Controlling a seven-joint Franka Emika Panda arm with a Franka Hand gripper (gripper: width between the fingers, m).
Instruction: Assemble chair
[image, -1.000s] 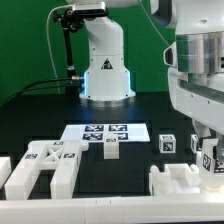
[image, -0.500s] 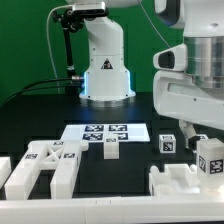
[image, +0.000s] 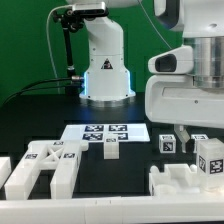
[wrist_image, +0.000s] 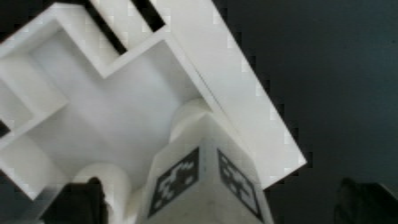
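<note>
**Tagged post under the wrist, grip open**

Exterior view, clock read from the marker board (image: 105, 131).
- Tagged post (image: 210, 158) at 4 o'clock, directly below the arm's bulky white hand and close to the notched white piece (image: 185, 180) at 5.
- Tagged cube (image: 168, 143) at 3, near the post but apart from it.
- Small tagged block (image: 111, 150) at 6, touching the board's edge or just off it; cannot tell which.
- Slotted frame (image: 45, 165) at 8, lying flat on the dark tabletop (image: 30, 110).
- Robot base (image: 105, 60) at 12.

Wrist view: post close to the lens, with a broad channelled white part behind it, likely the notched piece. Pincer (wrist_image: 214, 206) astride the post, dark blurred shapes on either flank. Standing wide, not clamped.

Hazards, as judged:
- Weak or off-centre clamp, then tilting, twisting or dropping of the post onto the notched piece.
- Low carry across 5 o'clock, then snagging on that piece's raised ribs.
- Sideways sweep of the bulky hand toward 3, then knocking the tagged cube out of place.

Writing: none legible. No brand seen. Only black-and-white square marker patterns on the post, cube, block, board and frame. Blue-lit patch on the base front, no lettering made out.
</note>
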